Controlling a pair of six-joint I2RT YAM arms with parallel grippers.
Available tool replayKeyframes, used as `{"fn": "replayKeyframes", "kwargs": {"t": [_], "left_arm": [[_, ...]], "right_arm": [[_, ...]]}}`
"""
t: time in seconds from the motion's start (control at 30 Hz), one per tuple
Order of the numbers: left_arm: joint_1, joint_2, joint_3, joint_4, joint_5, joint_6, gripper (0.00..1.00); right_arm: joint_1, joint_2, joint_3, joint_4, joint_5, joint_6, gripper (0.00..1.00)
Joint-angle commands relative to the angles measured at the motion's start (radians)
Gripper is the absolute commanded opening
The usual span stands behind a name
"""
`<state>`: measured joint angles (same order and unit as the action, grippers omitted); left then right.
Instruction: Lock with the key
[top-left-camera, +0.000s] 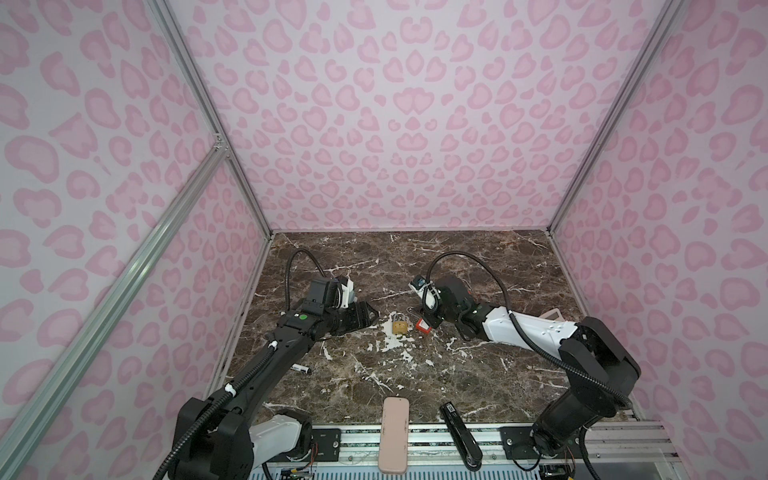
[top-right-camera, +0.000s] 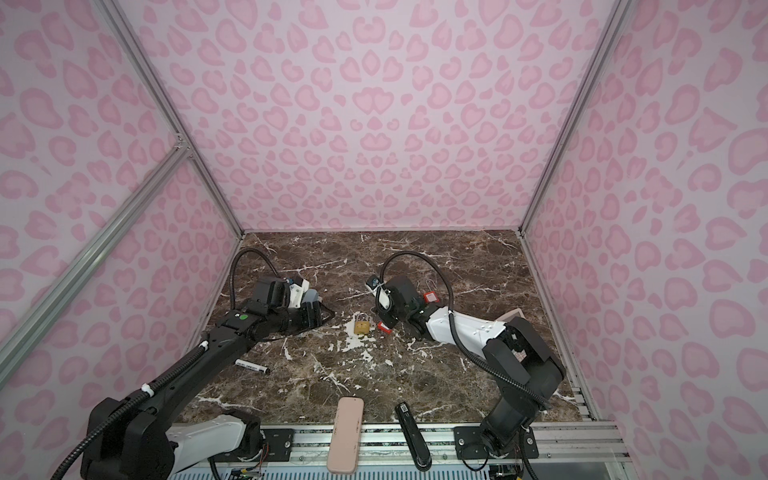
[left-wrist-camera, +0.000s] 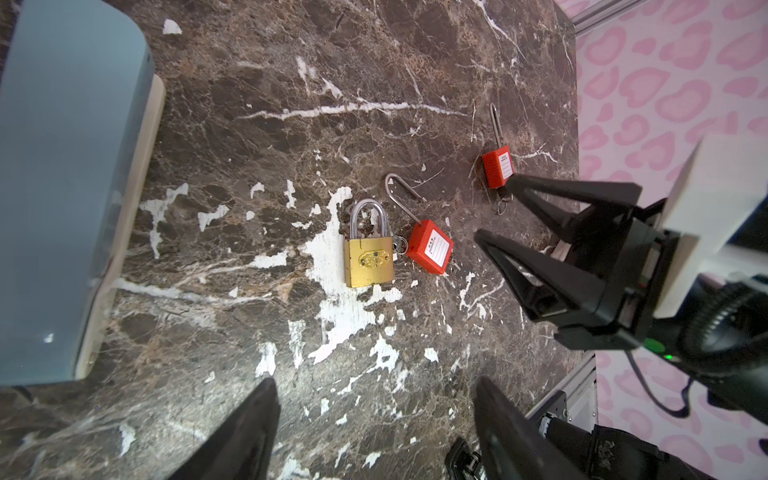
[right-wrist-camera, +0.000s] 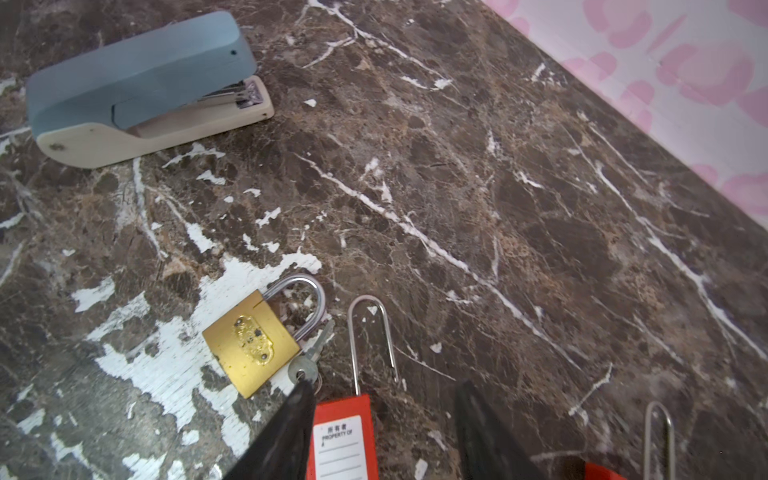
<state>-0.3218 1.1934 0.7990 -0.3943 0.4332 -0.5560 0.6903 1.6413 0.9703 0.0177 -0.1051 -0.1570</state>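
We find the brass padlock (left-wrist-camera: 368, 262) lying flat near the middle of the desk (left-wrist-camera: 249, 124). The small silver key (right-wrist-camera: 309, 359) rests against its side, between it and a red padlock (left-wrist-camera: 430, 247). The right pincer (left-wrist-camera: 493, 209) stands open and grips nothing. In its wrist view one fingertip (right-wrist-camera: 301, 395) sits at the key's head, and the red padlock's body lies between the fingers. The left pincer (left-wrist-camera: 376, 382) is spread wide and empty, beside a blue stapler (right-wrist-camera: 141, 87).
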Motion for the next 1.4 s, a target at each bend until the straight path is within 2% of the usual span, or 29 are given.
{"fn": "replayKeyframes", "kwargs": {"t": [0.0,0.17,0.43,0.53,0.67,0.93,1.17,1.37], "left_arm": [[-0.006,0.010,-0.002,0.020,-0.006,-0.010,0.76],[-0.036,0.041,0.007,0.043,-0.010,-0.024,0.76],[-0.086,0.099,0.019,0.093,-0.002,-0.058,0.76],[-0.105,0.126,0.030,0.114,0.024,-0.076,0.76],[-0.107,0.132,0.027,0.107,-0.013,-0.076,0.76],[-0.109,0.149,0.030,0.111,-0.003,-0.080,0.76],[-0.111,0.163,0.043,0.129,0.011,-0.088,0.76],[-0.132,0.182,0.060,0.156,0.022,-0.108,0.76]], "right_arm": [[-0.001,0.015,0.013,-0.152,-0.007,0.058,0.67],[-0.001,0.008,-0.024,-0.171,-0.015,0.046,0.72],[0.000,0.046,-0.059,-0.160,-0.024,0.052,0.71],[0.003,0.070,-0.055,-0.156,-0.030,0.050,0.68],[0.003,0.096,-0.047,-0.139,-0.041,0.052,0.61],[0.010,0.144,-0.004,-0.178,-0.030,0.024,0.47],[0.014,0.124,0.009,-0.209,-0.024,0.011,0.32],[0.007,0.057,-0.012,-0.204,-0.024,0.030,0.29]]}}
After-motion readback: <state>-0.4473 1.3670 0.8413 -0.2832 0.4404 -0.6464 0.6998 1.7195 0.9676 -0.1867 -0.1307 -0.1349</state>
